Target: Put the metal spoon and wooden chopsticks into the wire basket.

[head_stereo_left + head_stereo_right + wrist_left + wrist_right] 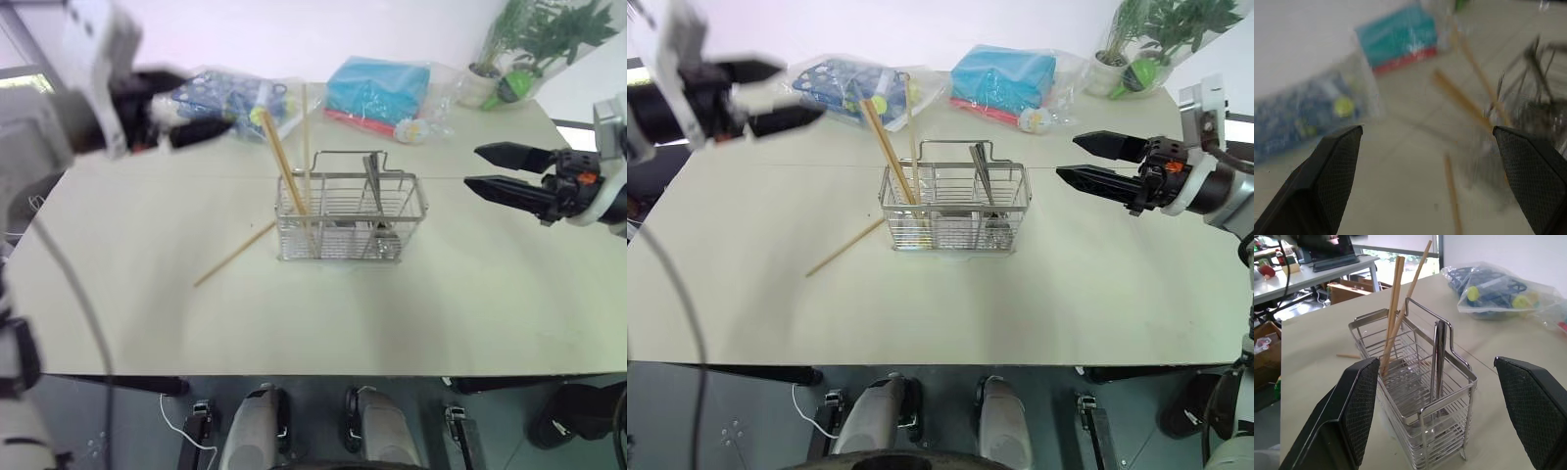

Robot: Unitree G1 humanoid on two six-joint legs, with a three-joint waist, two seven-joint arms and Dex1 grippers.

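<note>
Pale table (490, 313) — white wall (294, 29), potted plant (534, 39) behind.

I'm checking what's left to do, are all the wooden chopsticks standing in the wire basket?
No: one of the wooden chopsticks lies flat on the table, beside the wire basket.

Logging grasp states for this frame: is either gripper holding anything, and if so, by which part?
Nothing is held. The left gripper and right gripper both stand open in the air, apart from the wire basket.
</note>
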